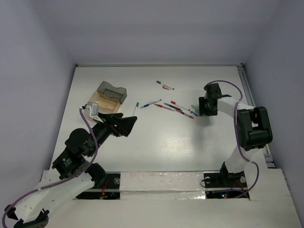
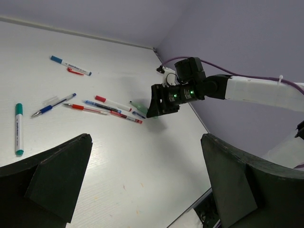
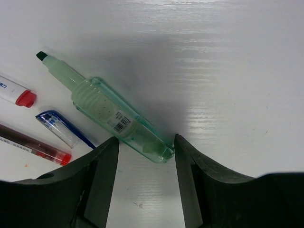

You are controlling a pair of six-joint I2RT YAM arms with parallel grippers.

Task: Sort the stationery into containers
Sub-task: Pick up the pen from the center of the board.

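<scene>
A translucent green highlighter (image 3: 116, 118) lies on the white table, its rear end between the fingers of my open right gripper (image 3: 146, 139), which stands low over it (image 1: 203, 110). Beside it lie a red-capped white marker (image 3: 14, 92), a blue pen (image 3: 59, 127) and a red pen (image 3: 33, 145). More pens lie mid-table: a teal-capped marker (image 1: 135, 108), a blue pen (image 1: 151, 103) and a blue-capped marker (image 1: 165, 85). The containers stand at the back left: a smoky grey tray (image 1: 112, 91) and a clear tan one (image 1: 103, 102). My left gripper (image 1: 128, 124) is open and empty above the table.
In the left wrist view the right gripper (image 2: 159, 105) sits over the green highlighter (image 2: 139, 106), past the pen cluster (image 2: 85, 109) and the teal-capped marker (image 2: 18, 128). Walls close in the table on three sides. A rail runs along the right edge (image 1: 247, 85).
</scene>
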